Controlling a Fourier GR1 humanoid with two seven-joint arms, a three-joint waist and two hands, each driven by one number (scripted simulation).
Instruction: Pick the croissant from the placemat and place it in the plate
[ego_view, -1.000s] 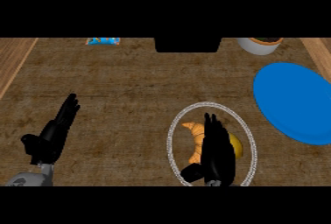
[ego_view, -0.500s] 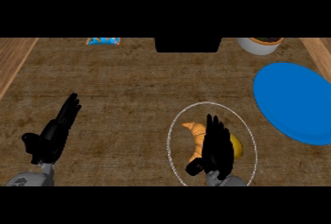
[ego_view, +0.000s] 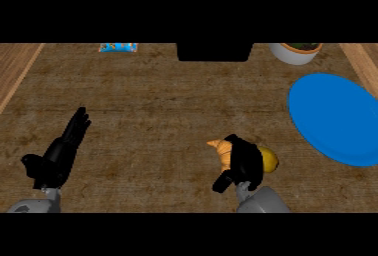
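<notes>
The surface (ego_view: 162, 100) is showing a brown, wood-grain texture, with paler wooden strips running along both its sides. The plate (ego_view: 332, 120) is lying at the right as a smooth, flat, bright blue oval, its whole blue face showing.

The croissant (ego_view: 267, 161) is sitting to the left of the plate, near its lower edge but apart from it, not in it. It is looking golden-orange and curved, with a separate rounded yellow object lying beside it on the side towards the plate and a pointed, browner tip poking out on the side away from it. The right hand (ego_view: 242, 162), matt black on a grey forearm, is lying over the middle of the croissant. Its fingers (ego_view: 235, 145) are curling round the pastry and the thumb is hanging below, so the hand is gripping it. Whether the croissant is resting on the surface or raised off it cannot be told.

The left hand (ego_view: 59, 152) is resting well to the left of the plate, beyond the croissant, with its fingers straight and holding nothing.

Just above the plate, a round white pot (ego_view: 297, 52) is holding a dark filling that is too small to make out. Farther left of the plate along the top edge, a black boxy shape (ego_view: 214, 51) and a small blue packet (ego_view: 118, 47) are showing.
</notes>
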